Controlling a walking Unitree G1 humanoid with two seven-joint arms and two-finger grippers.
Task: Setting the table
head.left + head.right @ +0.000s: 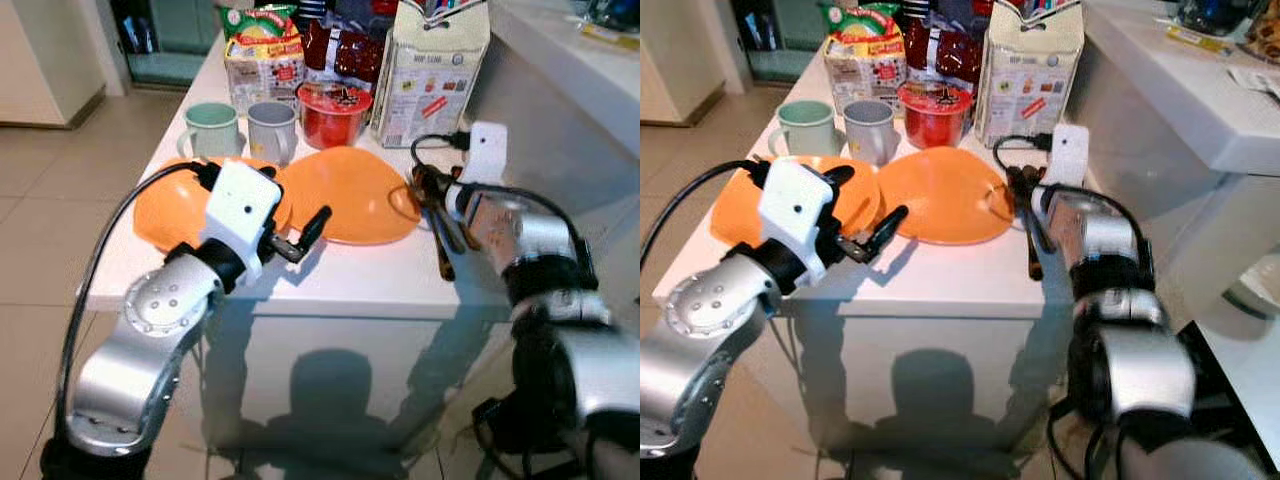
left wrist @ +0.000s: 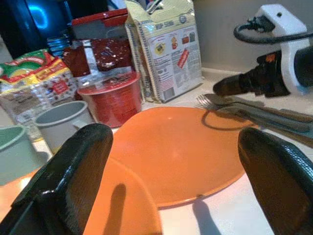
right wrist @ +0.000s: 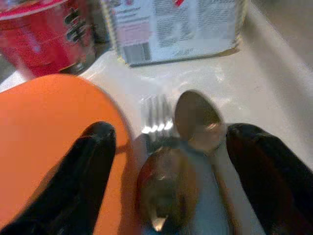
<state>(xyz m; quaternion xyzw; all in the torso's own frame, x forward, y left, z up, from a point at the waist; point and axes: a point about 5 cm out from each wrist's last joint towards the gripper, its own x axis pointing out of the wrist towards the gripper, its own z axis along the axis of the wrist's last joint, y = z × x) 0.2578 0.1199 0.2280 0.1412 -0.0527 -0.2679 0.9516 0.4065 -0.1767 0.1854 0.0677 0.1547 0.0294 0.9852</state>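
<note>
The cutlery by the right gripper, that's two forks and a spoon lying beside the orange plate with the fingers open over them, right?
Not quite. The right wrist view shows one fork and two spoons, not two forks and a spoon. The rest holds: they lie beside the orange plate on the white table, with the right gripper open over them.

Bare bench point(image 1: 330, 275) is lying open along the near edge. Mugs point(image 1: 270, 130), a red tub point(image 1: 335, 112) and a carton point(image 1: 430, 70) are walling the far side.
</note>
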